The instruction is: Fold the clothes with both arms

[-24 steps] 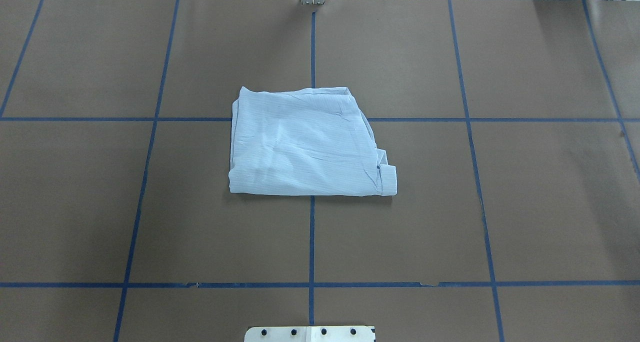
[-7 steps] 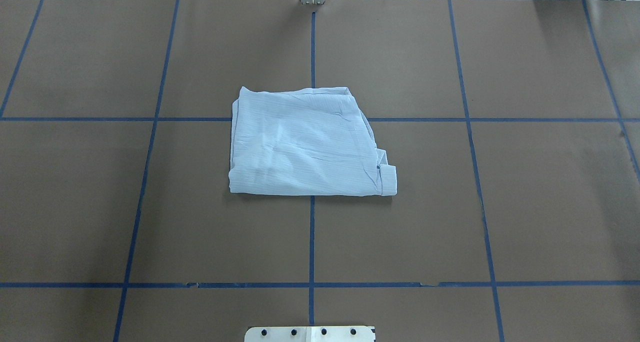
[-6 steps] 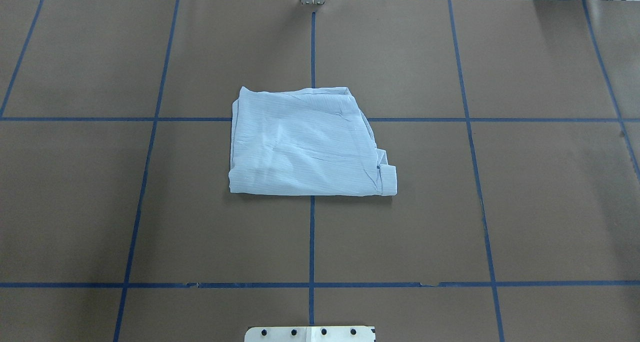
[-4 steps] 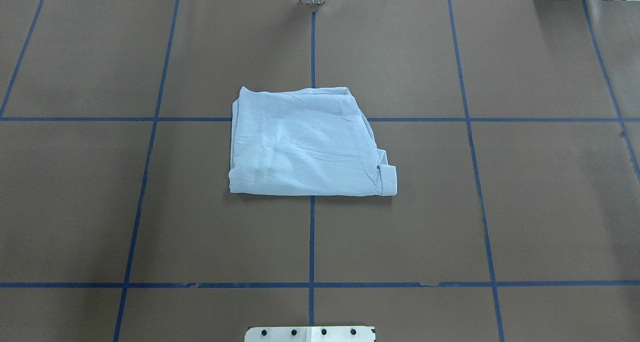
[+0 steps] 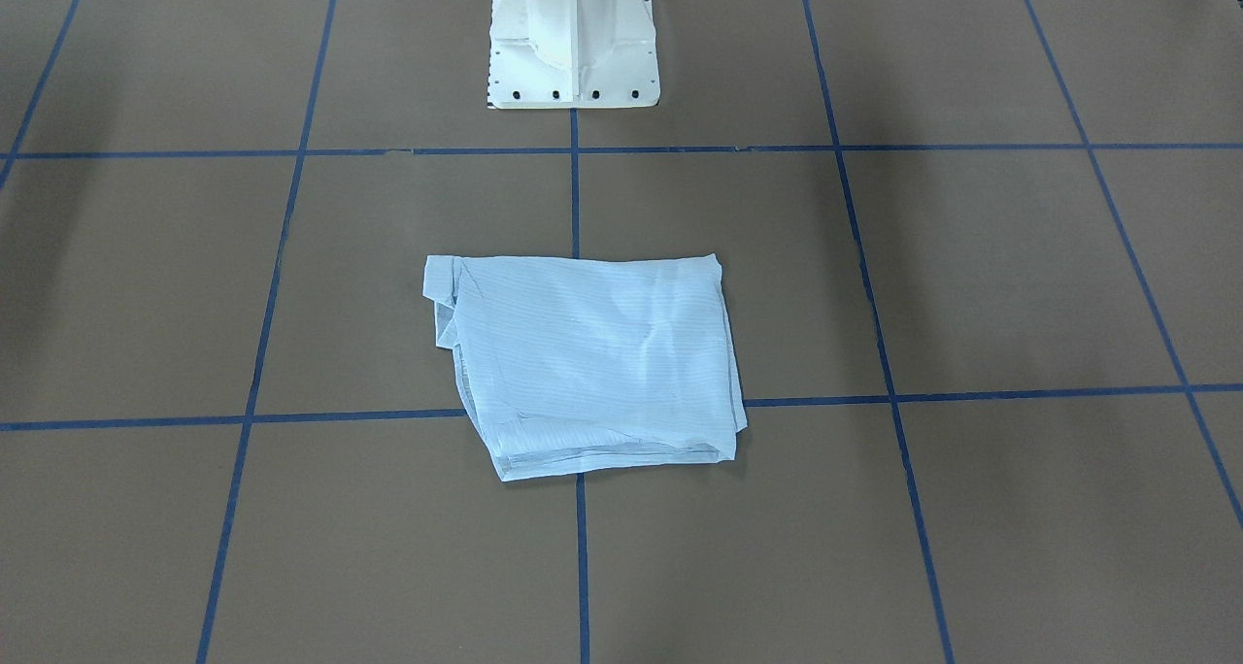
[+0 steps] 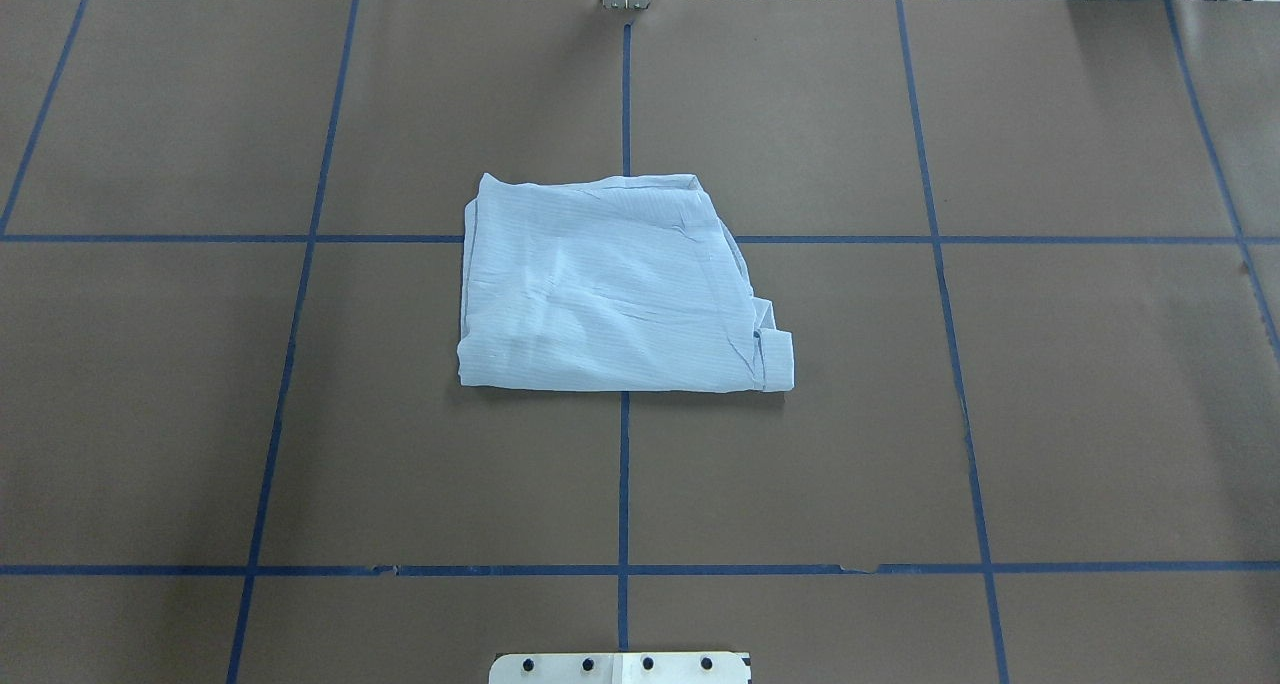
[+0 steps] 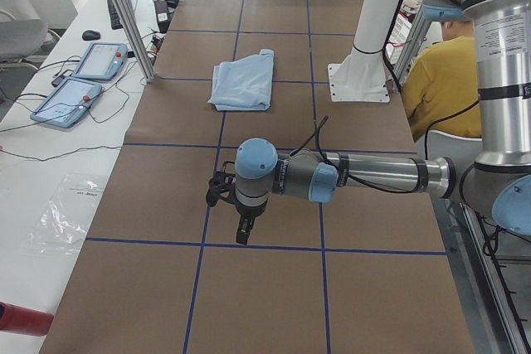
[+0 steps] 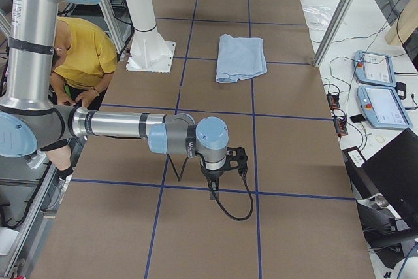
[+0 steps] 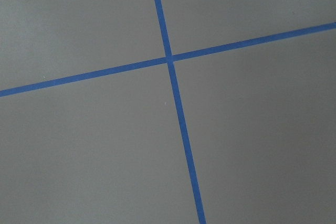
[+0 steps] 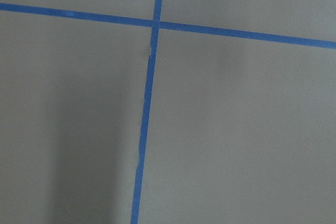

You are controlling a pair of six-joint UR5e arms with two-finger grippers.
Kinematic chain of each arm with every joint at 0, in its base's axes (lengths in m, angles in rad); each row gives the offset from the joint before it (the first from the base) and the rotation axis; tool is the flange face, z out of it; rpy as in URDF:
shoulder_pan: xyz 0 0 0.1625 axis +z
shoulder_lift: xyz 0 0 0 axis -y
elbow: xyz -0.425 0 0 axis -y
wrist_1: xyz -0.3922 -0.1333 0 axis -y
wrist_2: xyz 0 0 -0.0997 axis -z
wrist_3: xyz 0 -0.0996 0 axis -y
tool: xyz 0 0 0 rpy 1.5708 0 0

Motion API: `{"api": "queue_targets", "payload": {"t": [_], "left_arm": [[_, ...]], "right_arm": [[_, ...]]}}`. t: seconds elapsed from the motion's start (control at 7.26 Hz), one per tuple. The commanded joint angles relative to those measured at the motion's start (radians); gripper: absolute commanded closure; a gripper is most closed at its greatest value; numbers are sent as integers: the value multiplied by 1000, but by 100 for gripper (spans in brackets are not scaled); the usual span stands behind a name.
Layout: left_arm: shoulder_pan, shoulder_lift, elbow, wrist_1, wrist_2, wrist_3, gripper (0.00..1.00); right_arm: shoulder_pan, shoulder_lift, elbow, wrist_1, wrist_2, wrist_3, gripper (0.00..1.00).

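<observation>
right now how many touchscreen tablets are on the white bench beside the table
2. Both lie on the white bench, side by side: the far tablet beside the metal post, the near tablet right next to it. Others may lie outside the views.

The shirt (image 6: 610, 289) is pale blue with fine stripes. The counter (image 6: 1100, 414) is brown, crossed by a grid of blue tape (image 6: 623, 484). The left arm (image 7: 382, 176) and right arm (image 8: 117, 123) are silver-grey with light blue joint caps.
</observation>
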Motion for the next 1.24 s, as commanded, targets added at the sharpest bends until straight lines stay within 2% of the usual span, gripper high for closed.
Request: {"api": "queue_targets", "payload": {"t": [0.0,1.1], "left_arm": [[0,3,0,-1,0,0,0],[0,6,19,2,4,3,0]], "right_arm": [[0,3,0,0,15,0,0],[0,10,0,2,15,3,0]]}}
